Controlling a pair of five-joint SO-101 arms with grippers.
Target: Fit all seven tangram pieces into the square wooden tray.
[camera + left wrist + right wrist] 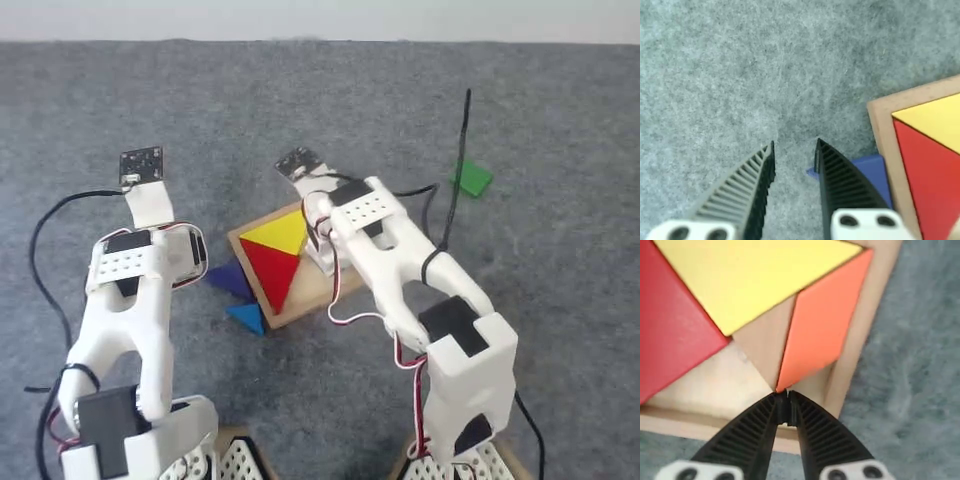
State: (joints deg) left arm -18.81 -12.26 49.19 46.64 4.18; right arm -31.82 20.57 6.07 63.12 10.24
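1. start at your left gripper [795, 146]: its fingers stand apart with nothing between them, low over the grey felt. the dark blue piece [874, 167] lies just beside one fingertip, outside the tray [882, 131] and up against its rim. i'd keep this arm out of the way until the right one is done.
2. the light blue triangle [247, 316] also lies outside on the felt, near the tray's lower corner. it looks like an easy later pick.
3. inside the tray, the red triangle [272, 272] and yellow triangle [276, 232] lie flat and edge to edge. try not to disturb them.
4. the step in hand looks like seating the orange piece [822, 325]. it lies in the tray along one wall, with a small wood-coloured triangle between it and the yellow.
5. your right gripper [784, 397] has its fingers pressed together, empty, with the tips at the orange piece's near corner. push gently and low, along the wall rather than across it, so the piece slides flat and doesn't ride up on the rim.
6. leave the wood-coloured triangle alone; it already fills the wedge there.
7. far right, the green piece [473, 179] lies on the felt, well apart from the tray. it's for the right arm, later.
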